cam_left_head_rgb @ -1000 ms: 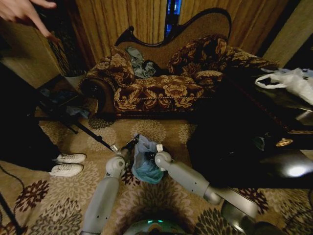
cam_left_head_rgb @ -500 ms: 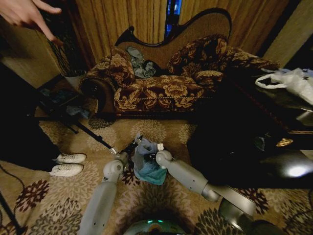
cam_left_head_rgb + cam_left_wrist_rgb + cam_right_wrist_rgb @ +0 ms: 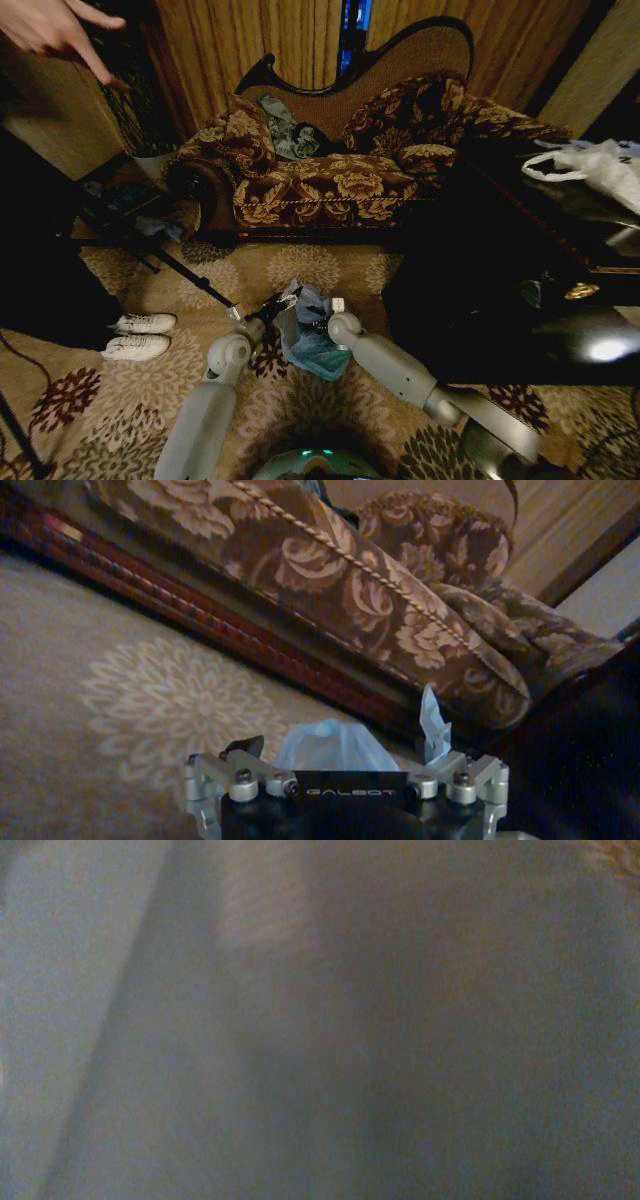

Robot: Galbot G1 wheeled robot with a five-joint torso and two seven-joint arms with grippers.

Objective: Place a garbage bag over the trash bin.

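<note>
Looking down from the head view, we count one garbage bag (image 3: 308, 338), two claws, one sofa (image 3: 330, 165), two white shoes (image 3: 140, 335) and one white plastic bag (image 3: 590, 165).

We see the pale blue garbage bag held up between our two claws, above the flowery carpet (image 3: 100, 410), in front of the long front edge of the sofa. It hangs down crumpled and wrinkly.

Our left gripper (image 3: 275, 305) is at the bag's left side. In the left wrist view, blue film (image 3: 335, 746) puffs up between its fingers, and a thin strip of it sticks up by one finger (image 3: 470, 769). This claw is wide open.

Our right gripper (image 3: 325, 312) touches the bag's right side. We cannot tell how far open it is. In the right wrist view the pale film (image 3: 320, 1020) sits very close to the camera.

We see the two shoes side by side near the carpet's left edge. On the dark table (image 3: 520, 300) to the right, the white plastic bag lies near its far edge.
</note>
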